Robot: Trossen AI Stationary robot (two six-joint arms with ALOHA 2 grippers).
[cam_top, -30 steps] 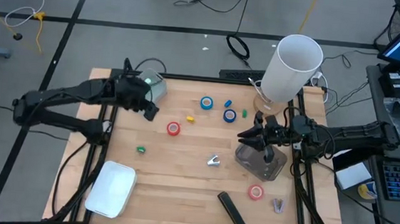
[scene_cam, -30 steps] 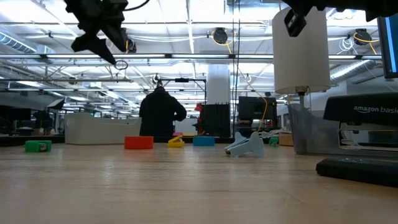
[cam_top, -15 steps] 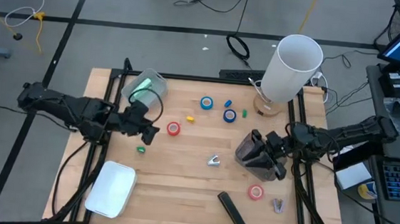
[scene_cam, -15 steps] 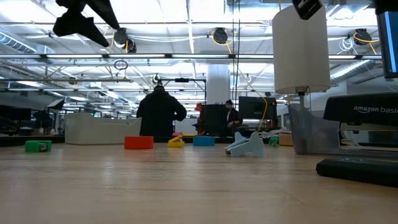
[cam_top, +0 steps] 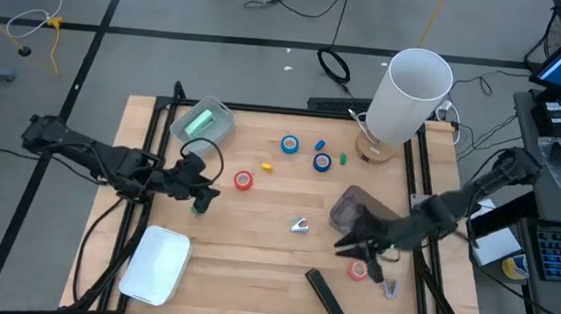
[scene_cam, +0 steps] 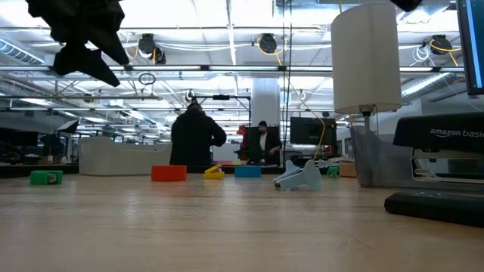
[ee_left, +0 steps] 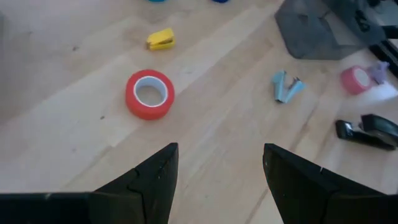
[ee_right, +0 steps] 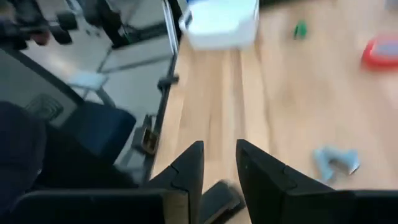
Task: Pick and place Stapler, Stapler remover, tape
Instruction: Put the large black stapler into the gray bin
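The spread left hand (ee_left: 214,180) has been drawn back to the red ring-shaped tape roll (ee_left: 150,94) lying ungripped on the wooden table (cam_top: 254,237), while the narrowly parted right hand (cam_top: 371,256) has been swung toward the black stapler (cam_top: 324,293).

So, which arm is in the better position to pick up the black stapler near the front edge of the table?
Probably the right. In the high view the right gripper hangs just beside the black stapler, fingers open. The left gripper is across the table, near the red tape roll.
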